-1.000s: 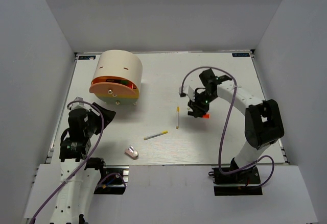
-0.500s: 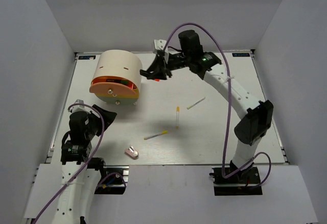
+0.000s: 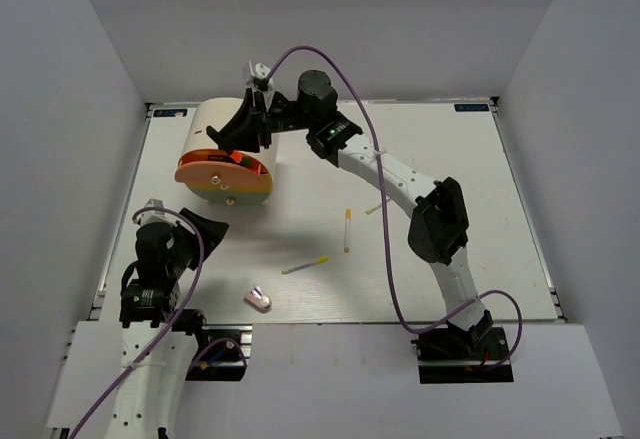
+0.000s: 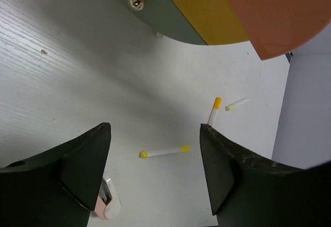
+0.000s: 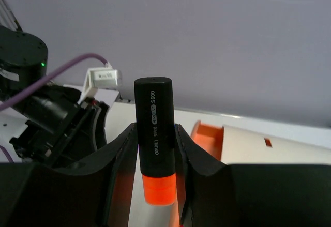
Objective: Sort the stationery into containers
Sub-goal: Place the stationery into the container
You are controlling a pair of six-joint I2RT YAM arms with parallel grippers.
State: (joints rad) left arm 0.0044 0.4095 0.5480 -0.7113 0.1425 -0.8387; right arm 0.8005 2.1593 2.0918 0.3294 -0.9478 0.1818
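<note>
My right gripper [image 3: 230, 141] reaches over the top front of the cream-beige cylindrical container [image 3: 235, 124]. It is shut on a short black marker with an orange cap [image 3: 237, 157]. In the right wrist view the marker [image 5: 153, 134] stands between the fingers of the right gripper [image 5: 155, 127], cap down, with the container's cream wall [image 5: 279, 144] and orange drawer [image 5: 208, 134] behind. My left gripper [image 3: 205, 227] is open and empty near the table's left edge. Its wrist view shows the left gripper [image 4: 155, 129] above bare table, below the container's orange face [image 4: 279, 10].
Three white-and-yellow pens lie mid-table: one upright [image 3: 347, 229], one slanted [image 3: 305, 265], one partly under the right arm [image 3: 375, 206]. A pink-white stapler [image 3: 259, 299] lies near the front edge. The left wrist view shows a pen [image 4: 164, 151] and the stapler [image 4: 107, 205].
My right arm has swung from the table's right middle up and across to the container, carrying the orange-capped marker. A pen it covered now shows. The left arm has barely moved.
</note>
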